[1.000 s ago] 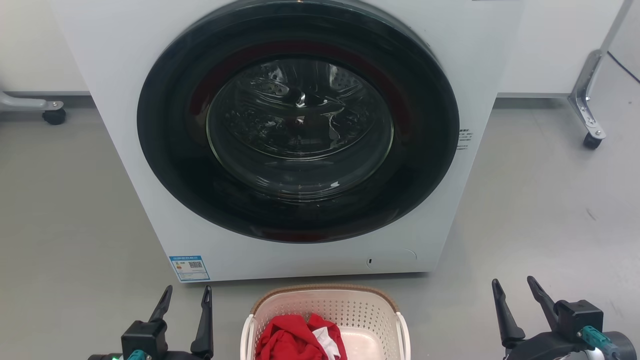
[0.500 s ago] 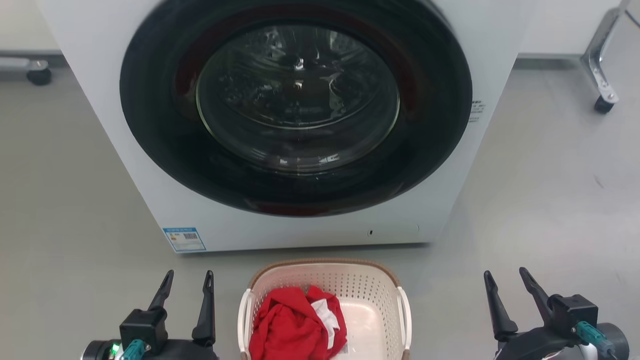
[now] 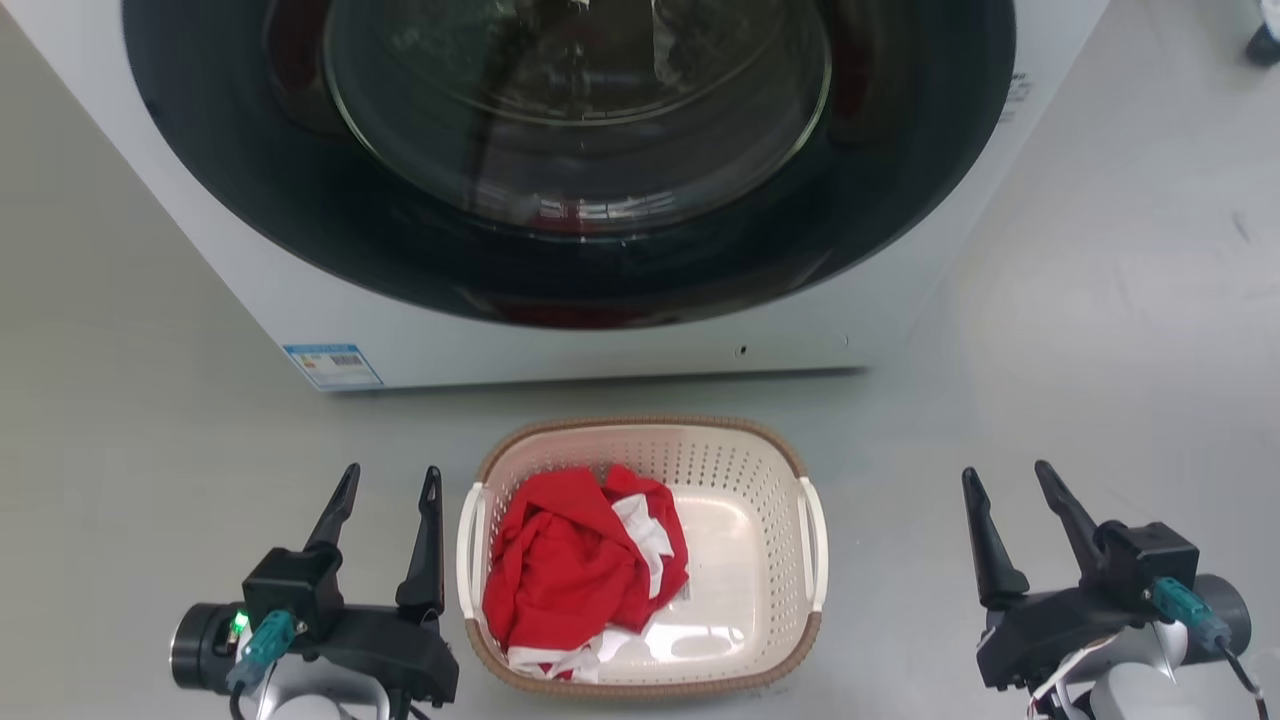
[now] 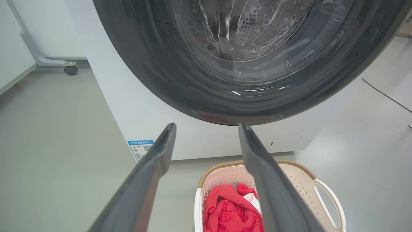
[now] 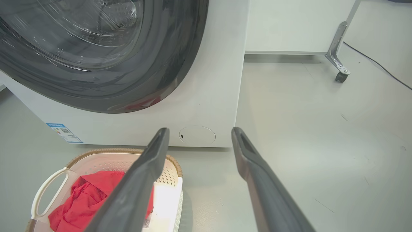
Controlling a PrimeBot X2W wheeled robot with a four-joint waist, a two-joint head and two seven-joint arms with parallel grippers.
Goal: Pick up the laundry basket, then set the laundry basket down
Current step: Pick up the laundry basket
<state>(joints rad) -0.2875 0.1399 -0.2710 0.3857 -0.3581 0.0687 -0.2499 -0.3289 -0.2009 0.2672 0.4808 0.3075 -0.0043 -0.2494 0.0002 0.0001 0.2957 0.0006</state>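
the laundry basket point(image 3: 700, 462) is seen resting on the grey floor point(image 3: 130, 430), just in front of the white washer point(image 3: 620, 350), with a red garment point(image 3: 560, 560) heaped in its left half. the left tool point(image 3: 392, 472) is held released, fingers spread, just beside the basket's left side. the right tool point(image 3: 1005, 472) is likewise released, well apart from the basket's right side.

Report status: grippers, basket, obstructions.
Left gripper and right gripper open, empty, either side of basket. Basket on floor before washer, red cloth inside. Nothing in the way.
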